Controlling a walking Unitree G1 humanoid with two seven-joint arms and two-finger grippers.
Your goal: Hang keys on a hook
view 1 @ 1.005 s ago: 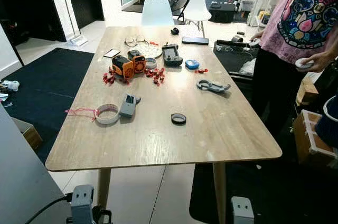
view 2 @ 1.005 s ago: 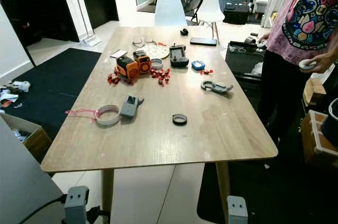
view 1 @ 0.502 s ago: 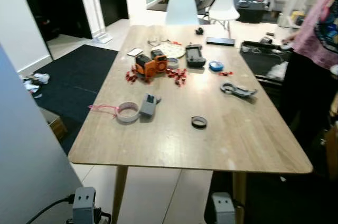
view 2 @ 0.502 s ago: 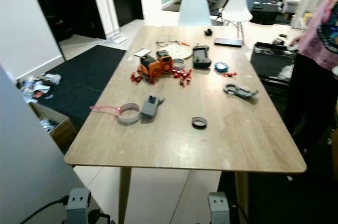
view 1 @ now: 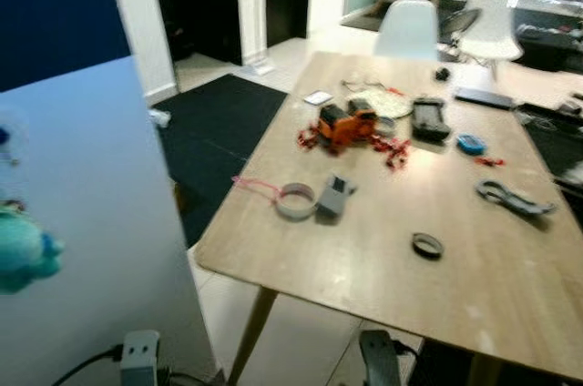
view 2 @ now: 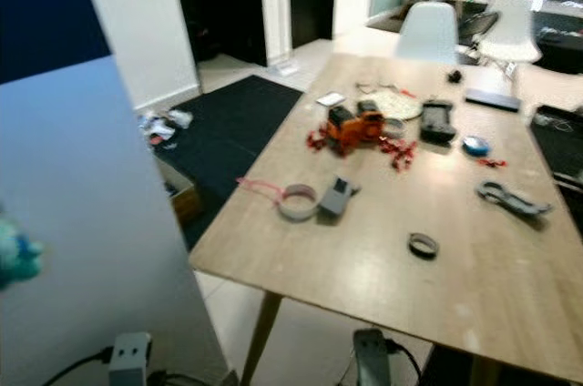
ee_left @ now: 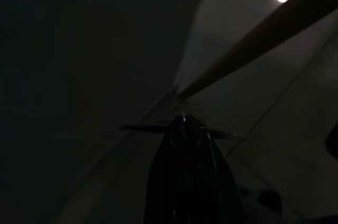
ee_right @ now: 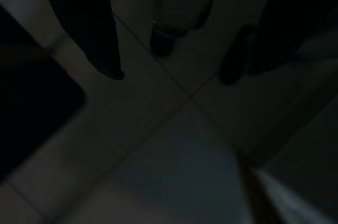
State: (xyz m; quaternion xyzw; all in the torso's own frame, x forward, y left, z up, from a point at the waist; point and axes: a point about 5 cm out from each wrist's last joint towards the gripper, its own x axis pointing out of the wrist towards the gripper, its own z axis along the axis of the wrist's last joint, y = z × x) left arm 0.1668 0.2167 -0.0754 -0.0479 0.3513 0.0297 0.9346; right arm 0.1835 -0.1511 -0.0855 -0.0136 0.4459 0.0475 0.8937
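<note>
— Pale floor tiles (view 2: 310,350) run under a long wooden worktop (view 2: 383,277) with slim legs; a dark rug (view 2: 232,122) lies at its 9 o'clock side, white shell chairs (view 2: 428,31) stand at 12. What is nearest?

— A smooth light-blue panel (view 2: 91,222) at 8 o'clock, blurred, with a teal plush blob (view 1: 23,254) on it.

— And on the wood?

— Near the worktop's left edge, a grey tape roll (view 1: 295,201) trailing a pink cord (view 1: 255,187), touching a grey boxy fob (view 1: 333,197). At 5 o'clock from that, a small black ring (view 1: 426,245). Toward 12, an orange toy (view 1: 346,125) among scattered red bits (view 1: 393,153), a black handset (view 1: 429,118), a blue disc (view 1: 470,143). At 3 o'clock, a grey curved clip (view 1: 510,197).

— The keys?

— I can't pick them out for certain, nor a hook; it's all soft with blur.

— Hands?

— Left hand (ee_left: 185,123): fingers pressed together in a dark point above dim tiles. Right hand (ee_right: 169,73): fingers spread wide apart, nothing between them, tiles beyond. Both hang above worktop height.
</note>
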